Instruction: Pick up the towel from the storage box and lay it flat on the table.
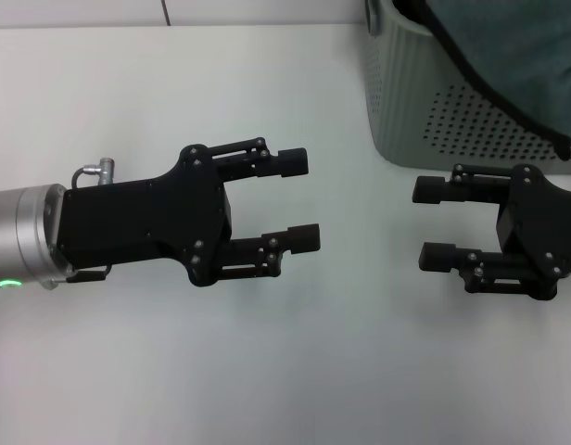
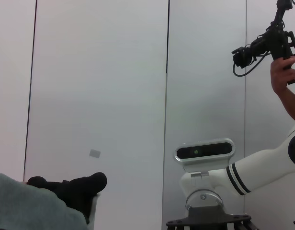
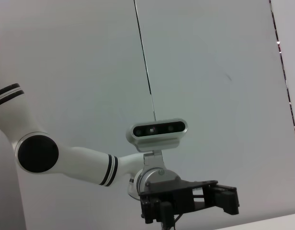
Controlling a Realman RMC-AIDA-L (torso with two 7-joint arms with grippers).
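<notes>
The storage box [image 1: 425, 102], pale grey-green with dotted sides, stands at the table's far right. The towel [image 1: 517, 46] lies in it, teal-grey side up, and its black stitched border hangs over the near rim. My left gripper [image 1: 299, 200] hovers open over the middle of the white table [image 1: 156, 93], pointing right. My right gripper [image 1: 426, 222] hovers open just in front of the box, pointing left at the other one. Neither holds anything. The left wrist view shows a fold of teal-grey towel [image 2: 28, 206] in its corner, with a dark lump beside it.
A person's hand holding a camera rig [image 2: 277, 45] shows high up in the left wrist view, beyond my right arm [image 2: 262, 165]. The right wrist view shows my left arm [image 3: 71, 160] against a pale wall.
</notes>
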